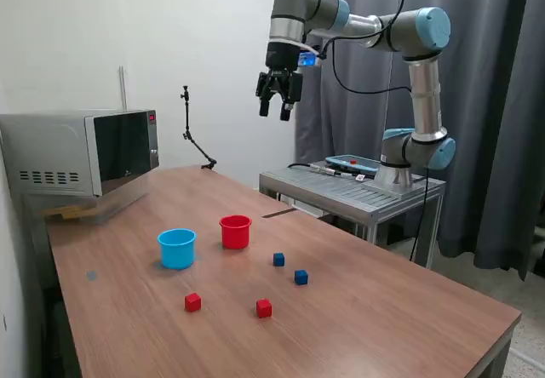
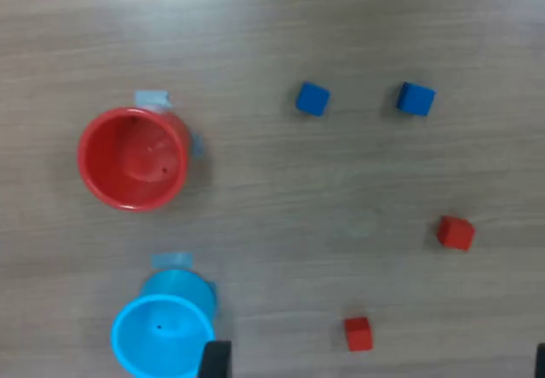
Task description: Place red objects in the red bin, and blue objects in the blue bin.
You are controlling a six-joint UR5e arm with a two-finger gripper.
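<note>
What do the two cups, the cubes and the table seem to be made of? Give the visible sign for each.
Red cup and blue cup: probably plastic, thin walls, smooth with a soft sheen.
Red cubes and blue cubes: matte, uniform colour; wood, foam or plastic, cannot tell.
Table: wood-grain top, likely laminate, with a dull gloss.

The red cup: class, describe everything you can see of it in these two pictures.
The red cup is a small round cup, plastic by its look, slightly tapered, with a rolled rim. It stands upright and open on the wooden table. The wrist view shows it empty, with bits of pale tape on the table at its base. The light-blue cup stands beside it, apart. Nothing else touches it.
</note>
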